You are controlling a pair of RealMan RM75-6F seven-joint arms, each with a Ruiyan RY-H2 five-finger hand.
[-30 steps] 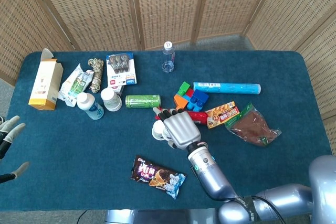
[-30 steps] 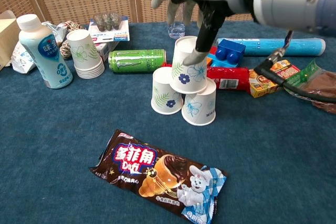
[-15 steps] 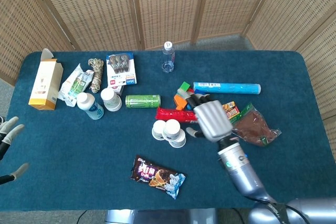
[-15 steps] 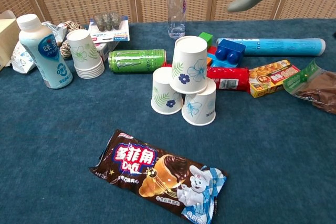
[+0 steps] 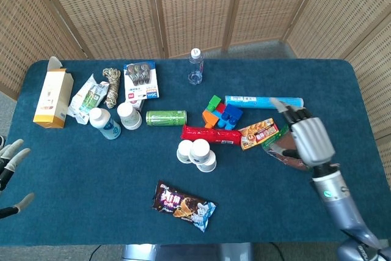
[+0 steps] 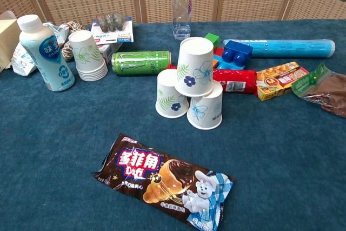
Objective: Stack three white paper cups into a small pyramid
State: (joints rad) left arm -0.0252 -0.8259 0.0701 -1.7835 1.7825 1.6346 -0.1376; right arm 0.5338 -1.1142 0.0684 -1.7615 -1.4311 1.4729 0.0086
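On my desk [image 5: 91,169] the pyramid looks finished: a top cup [image 6: 194,74] sits upside down on two base cups [image 6: 186,104] mid-desk. My right robot hand [image 5: 310,140] hangs released over the snacks, my left robot hand [image 5: 9,166] released too; nothing left

Backdrop: folding woven-rattan screen panels in light wooden frames [image 5: 195,10], wrapping the far side and both flanks of the table; right-flank panels stand just beyond the right hand [image 5: 310,142]. Strip of grey floor [image 5: 256,49] shows at the screen's foot, far side from that hand. Dark blue carpet-like tabletop with rounded corners [image 5: 91,175] spreads under and left of it. Light even, soft shadows.
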